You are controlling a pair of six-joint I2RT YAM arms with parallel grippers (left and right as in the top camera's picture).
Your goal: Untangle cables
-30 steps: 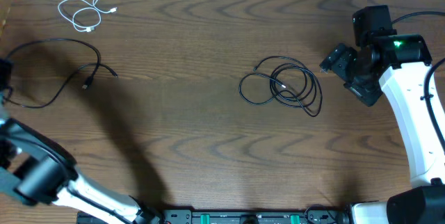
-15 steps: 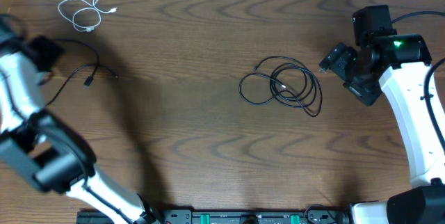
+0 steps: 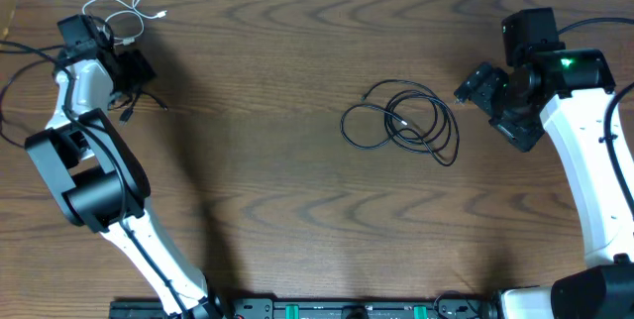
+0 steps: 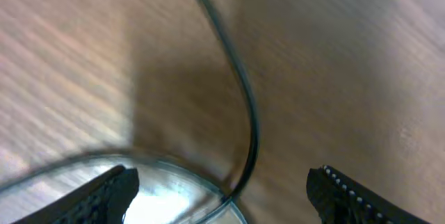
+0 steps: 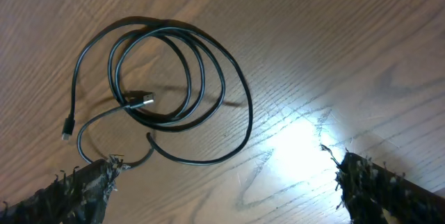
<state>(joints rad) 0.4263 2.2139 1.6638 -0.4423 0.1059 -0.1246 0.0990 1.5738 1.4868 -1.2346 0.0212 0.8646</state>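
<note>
The coiled black cable (image 3: 401, 126) lies flat on the counter (image 3: 258, 210) just toward 3 o'clock of centre. Its long axis runs from 10 to 4 o'clock, and one loose tail reaches out at 10. The white cable (image 3: 121, 24) sits looped at the far 10 o'clock corner. A second black cable (image 3: 127, 115) lies just below it, its plug ends pointing toward 4 o'clock.

The left gripper (image 3: 134, 69) hangs over that second cable, jaws released. The right gripper (image 3: 474, 86) is near the coil at its 2 o'clock side, apart from it, jaws wide and holding nothing.

Only the left wrist view, though blurred, shows a black strand (image 4: 249, 113) running from 12 to 6 between the spread fingers (image 4: 104, 193). Both the right wrist and overhead views show the coil's stacked loops (image 5: 248, 116) and a plug lying inside them.
</note>
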